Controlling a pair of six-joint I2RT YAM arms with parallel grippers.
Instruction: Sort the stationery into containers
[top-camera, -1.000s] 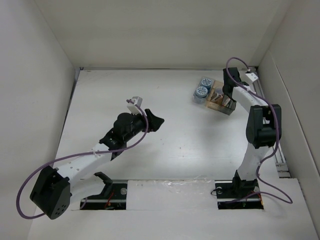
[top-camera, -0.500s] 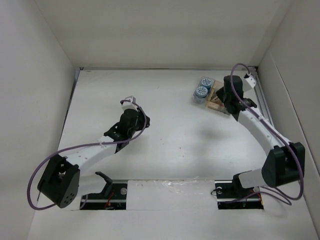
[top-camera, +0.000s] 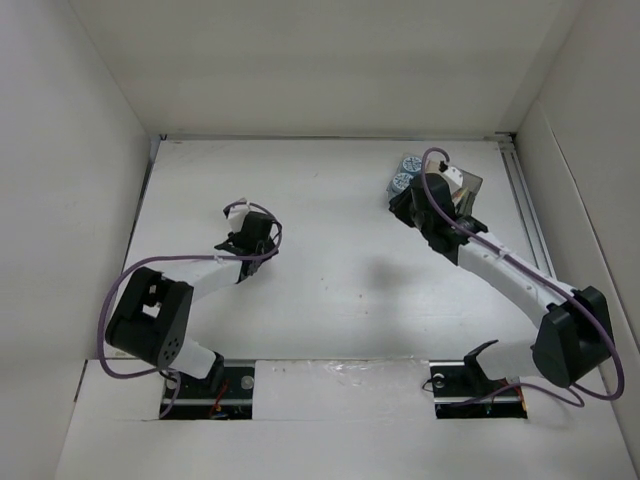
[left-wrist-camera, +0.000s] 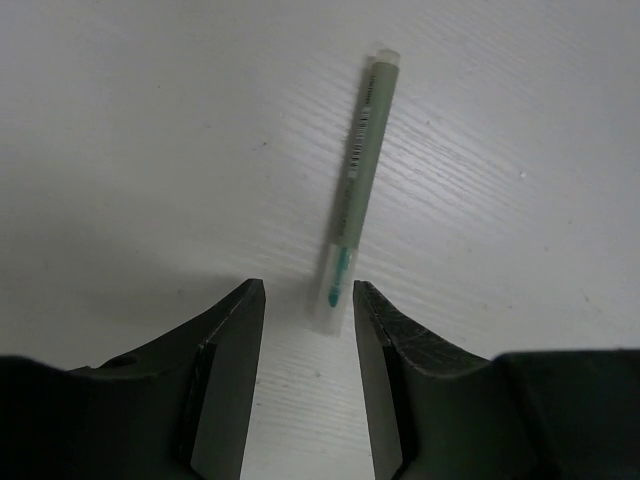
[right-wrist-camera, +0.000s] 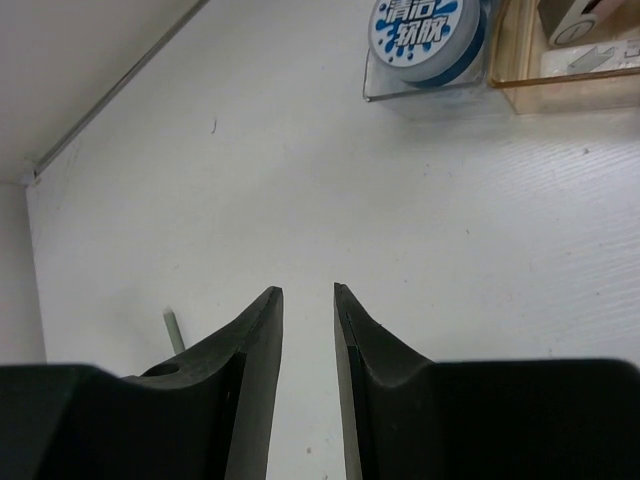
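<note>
My left pincer (left-wrist-camera: 308, 300) spread over table (left-wrist-camera: 150, 120). Grey-green pen (left-wrist-camera: 358, 170) lies flat, near end between my tips, ungripped. My right pincer (right-wrist-camera: 308, 295) nearly together, slim gap, holding nothing. Ahead, blue cylinder (right-wrist-camera: 425, 35) sits in clear box (right-wrist-camera: 400, 90), tan box (right-wrist-camera: 560, 92) joined at its right.

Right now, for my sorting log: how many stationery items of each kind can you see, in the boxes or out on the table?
Blue cylinders: 2
Grey-green pen: 1
Pale block in the tan box: 1
Total: 4, plus some stick-like items in the grey box; the right arm hides part of the boxes.
</note>
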